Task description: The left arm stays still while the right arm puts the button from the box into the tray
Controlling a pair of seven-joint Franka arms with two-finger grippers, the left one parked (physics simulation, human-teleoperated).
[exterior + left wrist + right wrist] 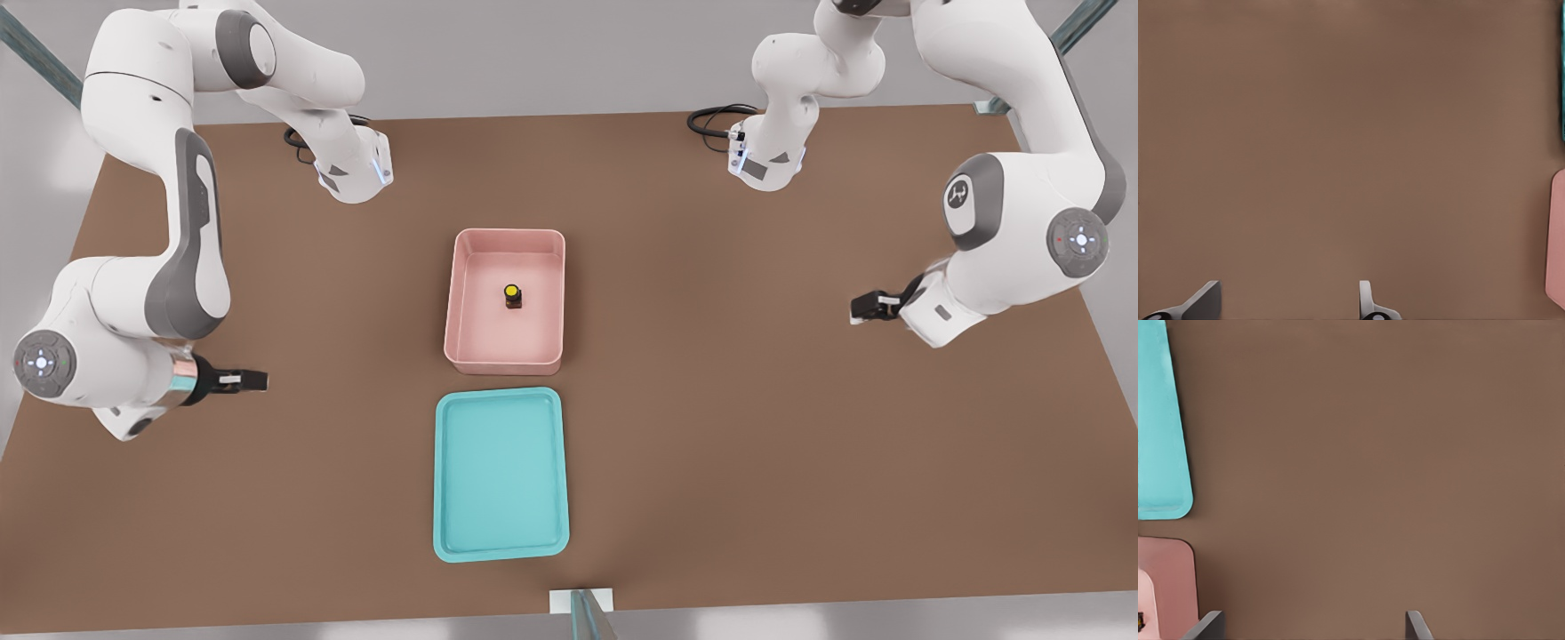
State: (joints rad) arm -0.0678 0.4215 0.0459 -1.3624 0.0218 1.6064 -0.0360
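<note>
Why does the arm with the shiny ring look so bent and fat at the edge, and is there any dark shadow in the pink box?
In the front view the wide lens stretches the edges, so the right arm and its open claw bulge; soft light leaves only faint shading inside the box around the button. In the right wrist view the tray looks slanted.

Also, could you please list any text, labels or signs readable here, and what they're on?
No readable words or numbers anywhere.
The box, tray and button: unmarked.
On the left arm, at the front view's right: a small emblem, too small to read.
The gripper, open above the table at the front view's left: no label.
</note>
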